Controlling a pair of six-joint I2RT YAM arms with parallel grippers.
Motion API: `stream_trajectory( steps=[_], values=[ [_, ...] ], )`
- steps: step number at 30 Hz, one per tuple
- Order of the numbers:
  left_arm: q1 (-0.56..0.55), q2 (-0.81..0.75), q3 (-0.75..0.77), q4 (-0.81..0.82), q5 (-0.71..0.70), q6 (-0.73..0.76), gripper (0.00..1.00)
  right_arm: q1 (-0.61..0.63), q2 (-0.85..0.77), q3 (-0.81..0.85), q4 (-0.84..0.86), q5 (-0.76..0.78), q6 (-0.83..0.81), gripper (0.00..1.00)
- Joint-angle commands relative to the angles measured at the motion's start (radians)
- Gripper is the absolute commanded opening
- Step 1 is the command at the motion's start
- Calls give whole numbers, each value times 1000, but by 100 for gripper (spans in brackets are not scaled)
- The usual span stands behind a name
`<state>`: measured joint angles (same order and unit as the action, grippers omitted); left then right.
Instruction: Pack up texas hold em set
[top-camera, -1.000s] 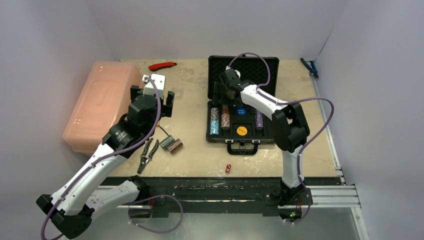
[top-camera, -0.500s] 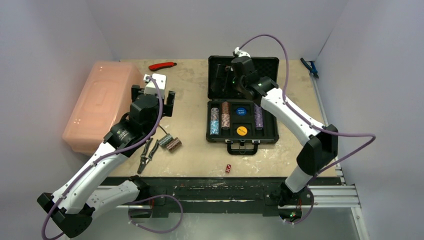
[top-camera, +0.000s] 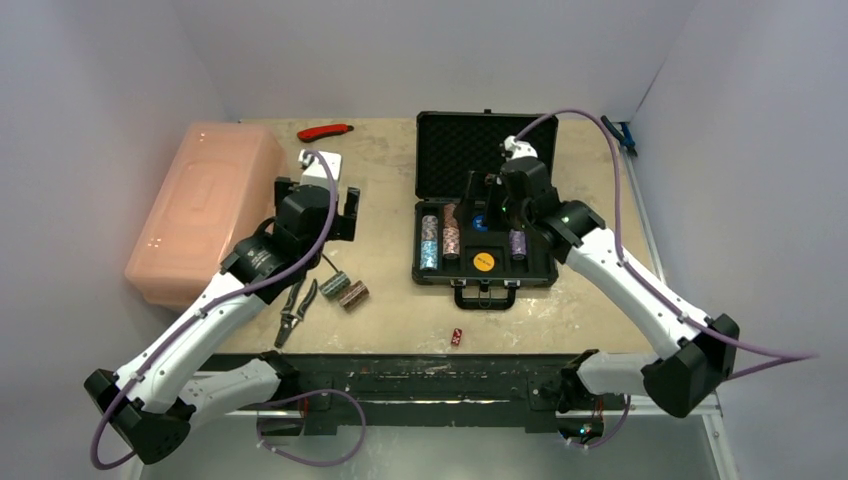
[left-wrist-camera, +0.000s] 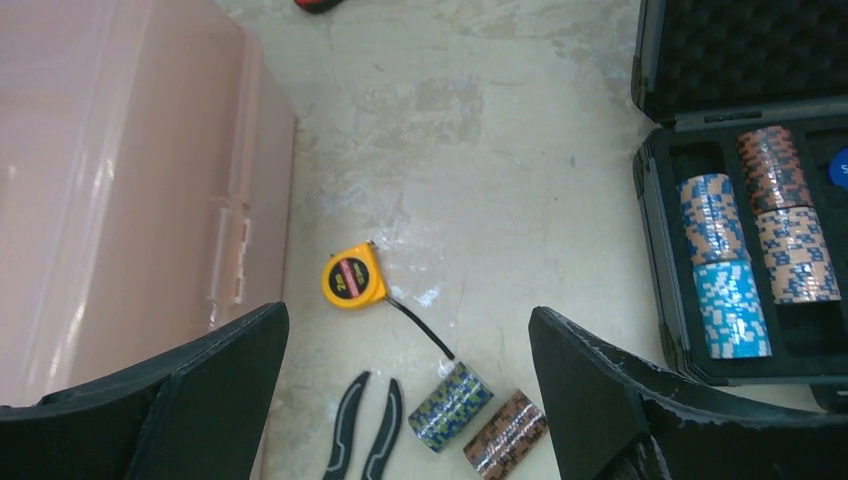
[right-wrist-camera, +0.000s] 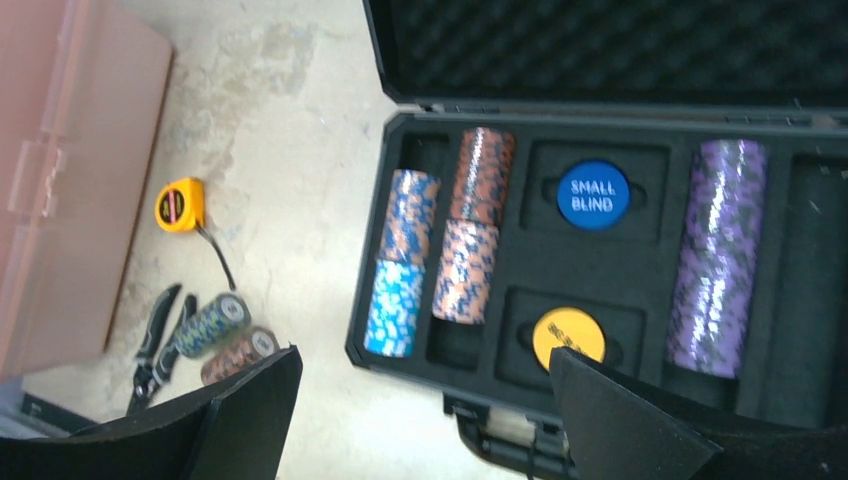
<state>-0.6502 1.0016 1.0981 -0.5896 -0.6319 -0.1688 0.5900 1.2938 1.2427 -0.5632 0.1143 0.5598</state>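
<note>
The black case (top-camera: 417, 245) lies open, foam lid (top-camera: 450, 140) laid back. Its tray holds speckled chip stacks (right-wrist-camera: 398, 290) (right-wrist-camera: 470, 240), a purple stack (right-wrist-camera: 718, 258), a blue disc (right-wrist-camera: 592, 194) and a yellow disc (right-wrist-camera: 566, 335). Two loose chip stacks (left-wrist-camera: 452, 405) (left-wrist-camera: 506, 433) lie on the table left of the case. A red die (top-camera: 456, 337) sits near the front edge. My left gripper (left-wrist-camera: 408, 310) hovers open above the loose stacks. My right gripper (right-wrist-camera: 426, 352) hangs open over the tray's back middle part, holding nothing.
A large pink box (top-camera: 195, 205) fills the left side. A yellow tape measure (left-wrist-camera: 352, 278) and black pliers (left-wrist-camera: 365, 430) lie beside the loose stacks. A red utility knife (top-camera: 325, 131) lies at the back, a blue tool (top-camera: 620, 135) at the back right.
My right arm has swung from the lid's left side rightward and forward over the tray, its jaws widening. My left gripper has shifted slightly right.
</note>
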Motion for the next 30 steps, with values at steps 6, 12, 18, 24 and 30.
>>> stream_trajectory(
  steps=[6, 12, 18, 24, 30],
  values=[
    [-4, 7, -67, -276, 178, -383, 94, 4, -185, -209, 31, -109, -14, 99],
    [-90, 38, -190, -281, 256, -470, 94, 11, -224, -287, 52, -142, -8, 99],
    [-237, 163, -217, -255, 241, -461, 92, 11, -242, -290, 40, -138, -23, 99],
    [-251, 234, -279, -200, 305, -449, 84, 10, -264, -295, 16, -128, -32, 99],
    [-267, 246, -354, -116, 415, -426, 73, 11, -273, -311, 10, -116, -32, 99]
  ],
)
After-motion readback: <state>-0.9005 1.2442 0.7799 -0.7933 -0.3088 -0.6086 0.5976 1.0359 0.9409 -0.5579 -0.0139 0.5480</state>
